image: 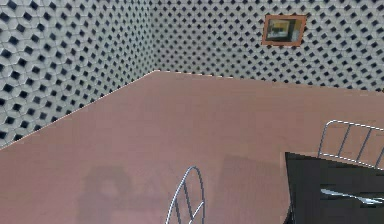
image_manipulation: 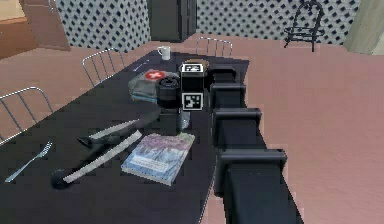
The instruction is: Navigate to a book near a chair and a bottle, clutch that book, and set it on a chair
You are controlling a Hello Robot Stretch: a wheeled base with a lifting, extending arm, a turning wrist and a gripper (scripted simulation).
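A book (image_manipulation: 159,156) with a pale bluish cover lies flat on the dark table (image_manipulation: 60,125), just left of the arm (image_manipulation: 248,165). The gripper (image_manipulation: 168,120) shows as a dark body left of the two white marker squares (image_manipulation: 192,84), right beyond the book's far edge. Tabletop and other things lie behind the gripper, so I cannot tell whether it holds anything. Wire-backed metal chairs stand along the table: one (image_manipulation: 101,63) on its left side, one (image_manipulation: 24,106) nearer, one (image_manipulation: 212,45) at the far end. Two more chairs, one (image: 187,203) and another (image: 352,140), stand beside the table corner (image: 325,190).
On the table lie a white cup (image_manipulation: 164,52), a grey case with a red-and-white cross badge, a fork (image_manipulation: 30,161) and two long utensils (image_manipulation: 100,150). A dark chair (image_manipulation: 305,25) stands far off on the pink floor. A framed picture (image: 283,30) hangs on the patterned wall.
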